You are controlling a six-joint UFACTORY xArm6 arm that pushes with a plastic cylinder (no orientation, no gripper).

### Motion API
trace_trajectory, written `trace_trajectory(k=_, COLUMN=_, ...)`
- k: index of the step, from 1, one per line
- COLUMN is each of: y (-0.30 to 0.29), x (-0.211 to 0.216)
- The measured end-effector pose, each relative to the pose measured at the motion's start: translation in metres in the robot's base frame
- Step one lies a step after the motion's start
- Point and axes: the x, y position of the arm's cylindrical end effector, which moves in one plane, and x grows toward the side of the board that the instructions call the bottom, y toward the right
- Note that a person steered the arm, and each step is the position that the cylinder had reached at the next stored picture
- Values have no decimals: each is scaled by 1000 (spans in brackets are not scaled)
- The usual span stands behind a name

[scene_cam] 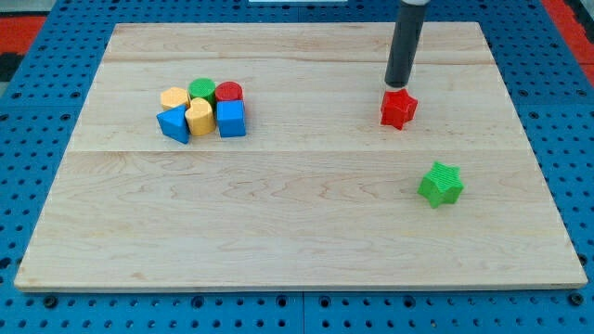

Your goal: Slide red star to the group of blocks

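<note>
My tip (pixel 397 84), a bare dark rod end that holds nothing, stands just above the small red star block (pixel 398 109), touching or nearly so. The tight cluster of six coloured blocks (pixel 203 109) lies far to my tip's left. Nearly the whole slide remains.

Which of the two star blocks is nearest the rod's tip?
The red star: my tip sits just above it, while the green star lies farther toward the view's bottom right.
</note>
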Motion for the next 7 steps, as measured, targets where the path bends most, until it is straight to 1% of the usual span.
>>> trace_trajectory(k=1, y=24, x=11)
trace_trajectory(k=2, y=17, x=24)
trace_trajectory(k=4, y=-49, x=35)
trace_trajectory(k=5, y=-72, x=53)
trace_trajectory(k=6, y=-71, x=81)
trace_trajectory(k=7, y=-54, x=96)
